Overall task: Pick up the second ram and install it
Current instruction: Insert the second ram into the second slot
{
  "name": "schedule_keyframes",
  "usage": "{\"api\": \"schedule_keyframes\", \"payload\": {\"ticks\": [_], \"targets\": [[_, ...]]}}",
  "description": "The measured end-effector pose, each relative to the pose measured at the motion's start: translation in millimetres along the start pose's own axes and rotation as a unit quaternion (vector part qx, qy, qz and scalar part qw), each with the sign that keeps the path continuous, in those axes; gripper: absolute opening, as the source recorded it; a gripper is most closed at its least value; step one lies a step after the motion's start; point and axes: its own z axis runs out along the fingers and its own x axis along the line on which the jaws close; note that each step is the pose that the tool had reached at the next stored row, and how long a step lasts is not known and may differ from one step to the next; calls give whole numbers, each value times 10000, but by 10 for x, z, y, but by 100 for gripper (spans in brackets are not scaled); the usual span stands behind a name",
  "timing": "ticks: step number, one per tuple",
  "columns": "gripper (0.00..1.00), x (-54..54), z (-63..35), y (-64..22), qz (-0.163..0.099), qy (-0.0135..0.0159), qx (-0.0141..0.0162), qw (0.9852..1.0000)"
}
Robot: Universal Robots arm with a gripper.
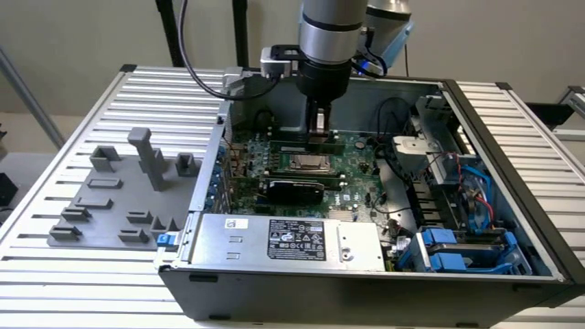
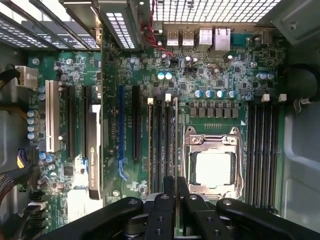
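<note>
The fingers (image 2: 175, 200) are pressed together on the thin edge of the ram (image 2: 175, 145), which stands on edge over the slots (image 2: 162, 145) just beside the socket (image 2: 212, 167). Its long axis runs along those slots, directly below the gripper (image 1: 317, 137) inside the case (image 1: 512, 205).

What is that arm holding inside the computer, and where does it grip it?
Apparently the ram, a thin green stick pinched mid-length along its upper edge by the gripper.
</note>
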Motion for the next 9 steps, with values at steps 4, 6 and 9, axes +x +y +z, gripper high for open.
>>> {"api": "schedule_keyframes", "payload": {"ticks": [4, 6, 9], "targets": [[0, 12, 72, -1, 0, 0, 0, 10000], [0, 21, 108, -2, 0, 0, 0, 10000], [0, 33, 163, -2, 1, 0, 0, 10000]]}}
